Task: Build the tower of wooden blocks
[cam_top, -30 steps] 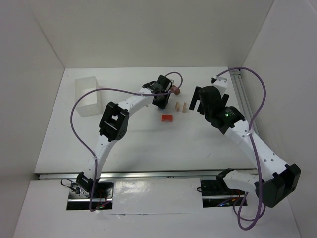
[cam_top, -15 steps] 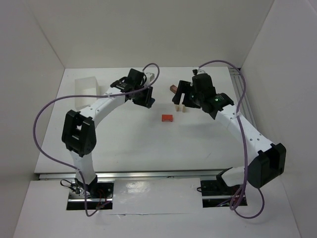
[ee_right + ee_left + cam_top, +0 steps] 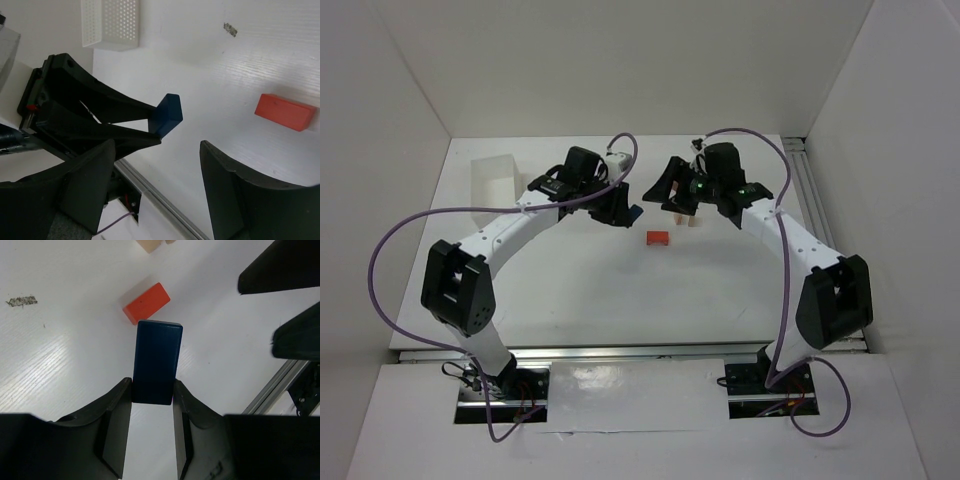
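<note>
Your left jaws clamp the dark blue rectangular wooden block point(image 3: 156, 357) over the desk point(image 3: 60, 355), near the orange-red wooden block point(image 3: 146, 303). They swung left since a second ago. Right jaws came in, spread wide, empty.

Bare desk point(image 3: 650, 300) across the near half, orange-red block point(image 3: 658, 238) lying mid-desk, pale blocks point(image 3: 692, 218) just beyond it by the spread right gripper point(image 3: 675, 192), left gripper point(image 3: 618, 208) clamping a blue block point(image 3: 156, 362) close alongside, white tub point(image 3: 490, 185) in the far-left corner
</note>
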`<state>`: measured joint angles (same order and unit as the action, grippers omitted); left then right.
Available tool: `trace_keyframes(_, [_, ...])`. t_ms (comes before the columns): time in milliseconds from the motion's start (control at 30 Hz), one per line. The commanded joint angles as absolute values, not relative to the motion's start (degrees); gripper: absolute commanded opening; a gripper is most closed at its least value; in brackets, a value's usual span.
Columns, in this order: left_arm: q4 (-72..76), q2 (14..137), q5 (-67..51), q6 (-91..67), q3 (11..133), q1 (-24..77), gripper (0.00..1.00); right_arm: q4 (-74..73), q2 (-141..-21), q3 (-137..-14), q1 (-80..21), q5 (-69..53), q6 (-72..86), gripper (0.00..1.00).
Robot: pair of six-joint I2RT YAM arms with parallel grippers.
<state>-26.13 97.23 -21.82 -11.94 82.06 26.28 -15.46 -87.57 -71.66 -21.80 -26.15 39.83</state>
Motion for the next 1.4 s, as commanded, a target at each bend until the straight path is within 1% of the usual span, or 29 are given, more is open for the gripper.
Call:
trace_keyframes(0, [-22.85, 93.61, -24.43, -10.55, 82.09, 26.37, 0.00, -10.02, -89.38, -72.33, -21.53, -30.59, 41.66, 0.75])
trace_keyframes(233, [-22.85, 93.08, -25.31, -10.02, 81.56, 26.37, 0.00, -10.63, -93.24, -73.04, -21.53, -33.48, 40.43, 0.75])
trace_keyframes(367, [-23.38, 92.55, -26.54, -9.49, 81.56, 26.37, 0.00, -8.62, -93.95, -72.42, -22.06, -34.62, 40.96, 0.69])
trace_keyframes(467, [-23.38, 92.55, -27.15, -9.49, 81.56, 26.37, 0.00, -9.93, -95.27, -73.73, -22.67, -35.15, 39.56, 0.68])
trace_keyframes(633, [-23.38, 92.55, -27.68, -9.49, 81.56, 26.37, 0.00, -8.79, -95.27, -73.74, -23.20, -35.16, 40.07, 0.59])
trace_keyframes(800, [-23.38, 92.55, -27.69, -8.96, 81.56, 26.37, 0.00, -7.12, -96.42, -73.74, -23.20, -37.09, 40.61, 0.58])
trace_keyframes(833, [-23.38, 92.55, -28.21, -8.96, 81.56, 26.37, 0.00, -5.47, -96.94, -73.74, -23.20, -37.87, 41.30, 0.55])
trace_keyframes(867, [-23.38, 92.55, -28.21, -8.96, 81.56, 26.37, 0.00, -4.93, -97.55, -73.74, -23.20, -38.58, 41.31, 0.50])
trace_keyframes(933, [-23.38, 92.55, -28.21, -8.96, 81.56, 26.37, 0.00, -4.92, -98.17, -74.36, -23.20, -38.58, 41.92, 0.45])
trace_keyframes(967, [-23.38, 92.55, -28.21, -8.96, 81.56, 26.37, 0.00, -4.92, -98.17, -75.05, -23.20, -38.58, 41.92, 0.38])
trace_keyframes(1067, [-23.38, 93.16, -28.21, -8.96, 81.56, 26.37, 0.00, -4.92, -98.17, -75.59, -23.20, -37.89, 41.92, 0.31])
trace_keyframes(1100, [-23.38, 93.16, -28.21, -8.96, 81.56, 26.37, 0.00, -4.92, -98.17, -75.59, -23.20, -37.88, 41.92, 0.27])
trace_keyframes(1200, [-23.91, 93.16, -27.69, -8.96, 81.56, 26.37, 0.00, -7.29, -97.48, -76.64, -23.20, -35.52, 41.13, 0.19])
trace_keyframes(1233, [-23.91, 93.16, -27.69, -8.96, 81.56, 26.37, 0.00, -8.60, -97.47, -76.64, -23.20, -34.38, 39.74, 0.13])
trace_keyframes(1267, [-24.43, 93.16, -27.69, -8.36, 81.56, 26.37, 0.00, -9.57, -96.51, -77.16, -23.20, -31.23, 39.20, 0.13])
trace_keyframes(1300, [-24.96, 93.16, -27.69, -8.35, 81.56, 26.37, 0.05, -10.71, -95.72, -78.30, -23.20, -29.46, 38.33, 0.12])
trace_keyframes(1333, [-24.96, 93.16, -27.69, -8.35, 82.08, 26.37, 0.16, -14.38, -95.71, -79.44, -23.20, -25.62, 35.97, 0.12])
trace_keyframes(1367, [-24.96, 93.69, -27.69, -8.35, 82.09, 26.37, 0.32, -16.50, -95.71, -80.76, -23.20, -23.31, 34.82, 0.10])
